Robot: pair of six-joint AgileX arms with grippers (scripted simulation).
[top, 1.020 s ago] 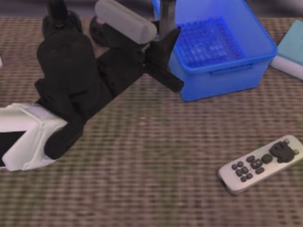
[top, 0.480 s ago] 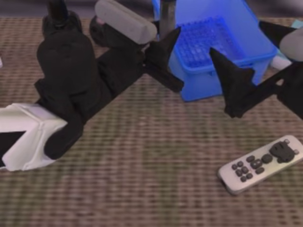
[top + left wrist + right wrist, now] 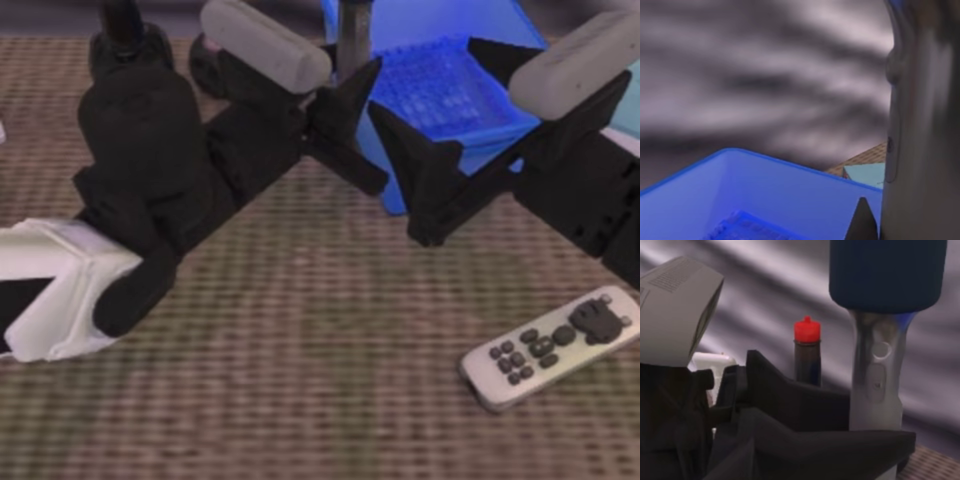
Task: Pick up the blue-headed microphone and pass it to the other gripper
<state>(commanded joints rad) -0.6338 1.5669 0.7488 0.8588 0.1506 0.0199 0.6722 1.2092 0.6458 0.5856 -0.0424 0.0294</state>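
The blue-headed microphone (image 3: 885, 335) is held upright above the table, clamped by its silver handle in the left gripper (image 3: 350, 120), beside the blue bin (image 3: 470, 90). The pick-up is judged complete. The right gripper (image 3: 440, 150) is positioned over the bin, just beside the microphone, its fingers spread wide and nothing held between them. The transfer is judged outstanding: the handle is not yet enclosed by the right fingers, and no release is evident. A remote control (image 3: 550, 345) lies apart on the table.

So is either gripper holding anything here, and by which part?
The left gripper holds the blue-headed microphone upright by the lower handle. The right gripper is open beside it, holding nothing.
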